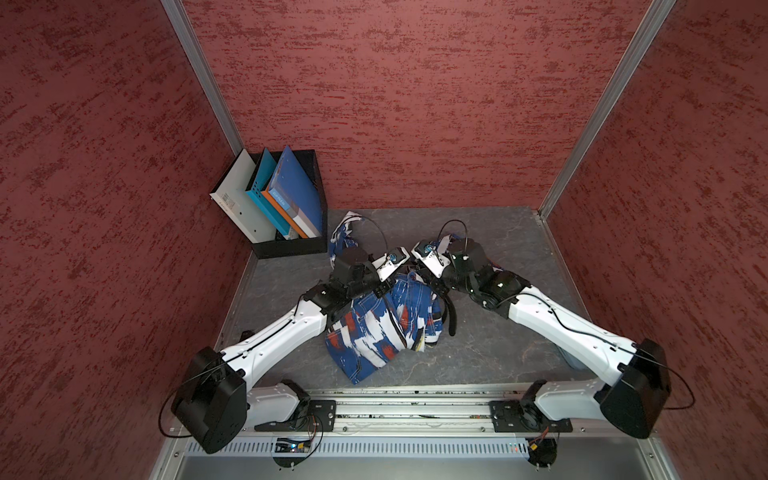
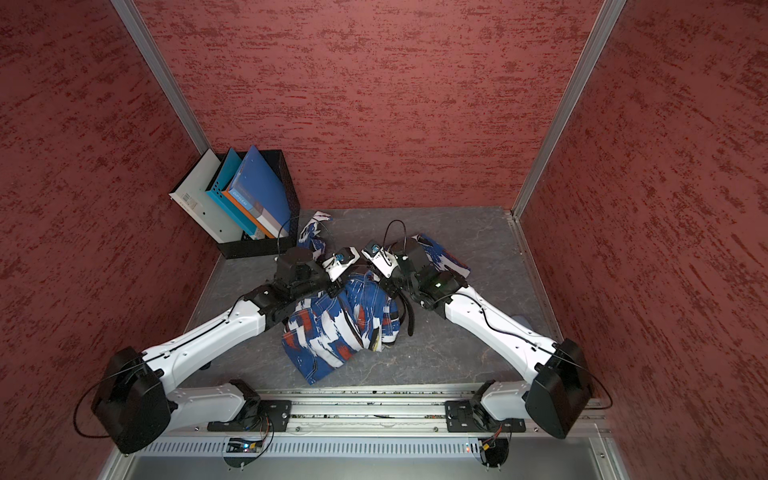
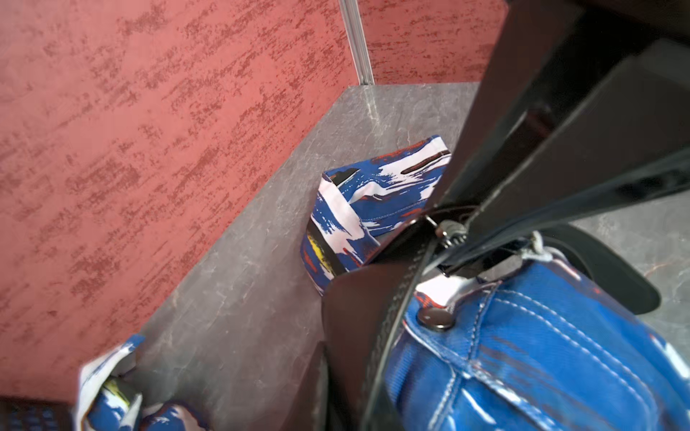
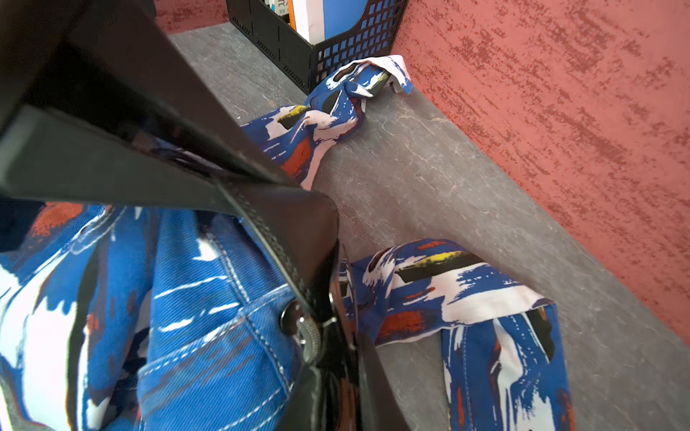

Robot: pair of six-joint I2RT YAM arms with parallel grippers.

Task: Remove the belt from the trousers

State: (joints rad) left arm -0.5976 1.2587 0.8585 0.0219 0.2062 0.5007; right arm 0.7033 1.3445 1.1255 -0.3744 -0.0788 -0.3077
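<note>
Over trousers (image 1: 376,332), left arm (image 1: 282,336) (elbow outward)

White arm links (image 1: 282,336), black joints (image 1: 212,399), thin black cables (image 1: 453,220).

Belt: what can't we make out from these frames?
1. belt: in every view, folds in the trousers hide how much of it is threaded.
2. Buckle: in both top views the arms cover it. The wrist views show only blurred metal bits.
3. left gripper: it is shut, but in the left wrist view its own fingers hide what it pinches.
</note>
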